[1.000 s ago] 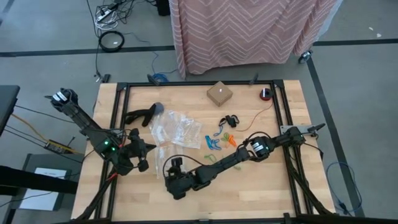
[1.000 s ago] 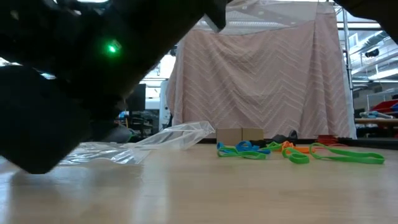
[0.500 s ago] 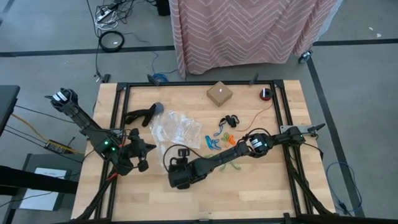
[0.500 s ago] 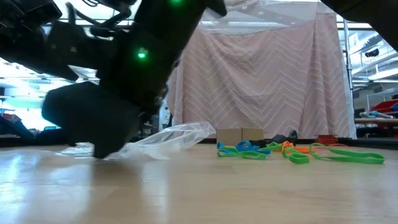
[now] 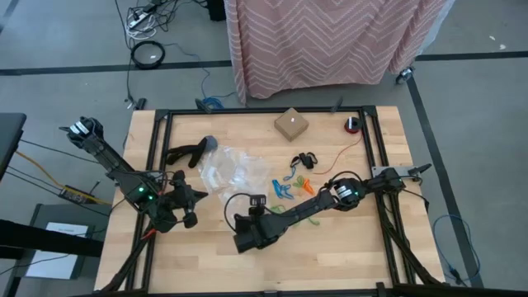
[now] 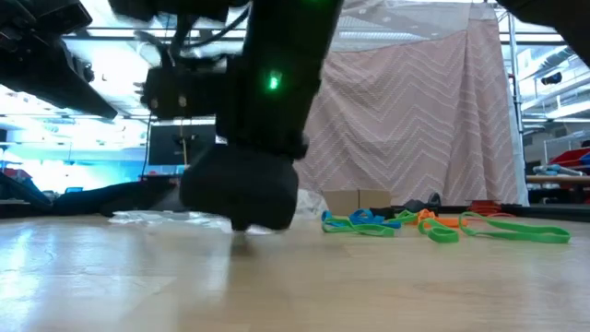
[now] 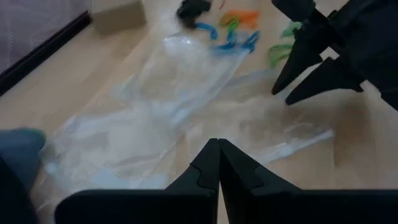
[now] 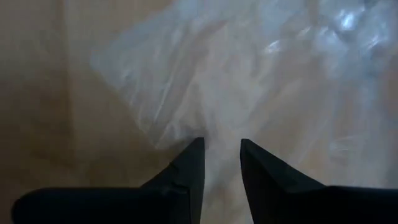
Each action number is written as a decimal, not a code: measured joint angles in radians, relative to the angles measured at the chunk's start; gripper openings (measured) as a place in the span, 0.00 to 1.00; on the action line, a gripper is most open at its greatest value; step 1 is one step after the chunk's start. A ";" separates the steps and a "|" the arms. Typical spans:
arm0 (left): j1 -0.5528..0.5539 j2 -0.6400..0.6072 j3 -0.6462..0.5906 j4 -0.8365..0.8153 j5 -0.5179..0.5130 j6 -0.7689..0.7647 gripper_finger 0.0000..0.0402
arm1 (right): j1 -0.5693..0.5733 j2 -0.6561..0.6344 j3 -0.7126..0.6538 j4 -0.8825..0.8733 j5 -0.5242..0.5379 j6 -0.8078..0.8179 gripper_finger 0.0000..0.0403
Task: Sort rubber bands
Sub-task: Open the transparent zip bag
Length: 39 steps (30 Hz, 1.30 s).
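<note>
The right end effector (image 8: pixel 216 163) hangs low over the near edge of the clear plastic zip bags (image 5: pixel 229 172), its fingers (image 8: pixel 189 163) narrowly parted with a slim gap between them and nothing visibly caught there; in its wrist view the gap sits right at a bag corner. The left end effector (image 7: pixel 218 163) is pressed fully together, holding nothing, and waits at the bench's left side, pointed across the bags toward the right arm.

The step in hand looks like taking hold of a bag edge. To do it well, the right fingers should straddle a single film layer at the corner and pinch there (a grab into the bunched middle would likely drag the whole heap along), then lift gently so the mouth can be found.

The bags lie crumpled and overlapping on the wooden bench (image 5: pixel 346 247); through the film no band can be made out inside them, though folds may hide some. The rubber bands (image 5: pixel 290 181), blue, orange, green and black, lie loose in a cluster on the bench just to the right of the bags, unsorted.
</note>
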 joint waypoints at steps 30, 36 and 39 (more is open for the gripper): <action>-0.009 -0.134 -0.057 0.671 0.273 0.804 0.14 | 0.038 -0.108 -0.184 0.355 -0.108 -0.175 0.47; -0.010 -0.134 -0.057 0.671 0.273 0.799 0.14 | 0.016 -0.106 -0.237 0.427 -0.149 -0.177 0.47; -0.010 -0.134 -0.057 0.671 0.273 0.798 0.14 | 0.010 -0.106 -0.261 0.443 -0.150 -0.177 0.47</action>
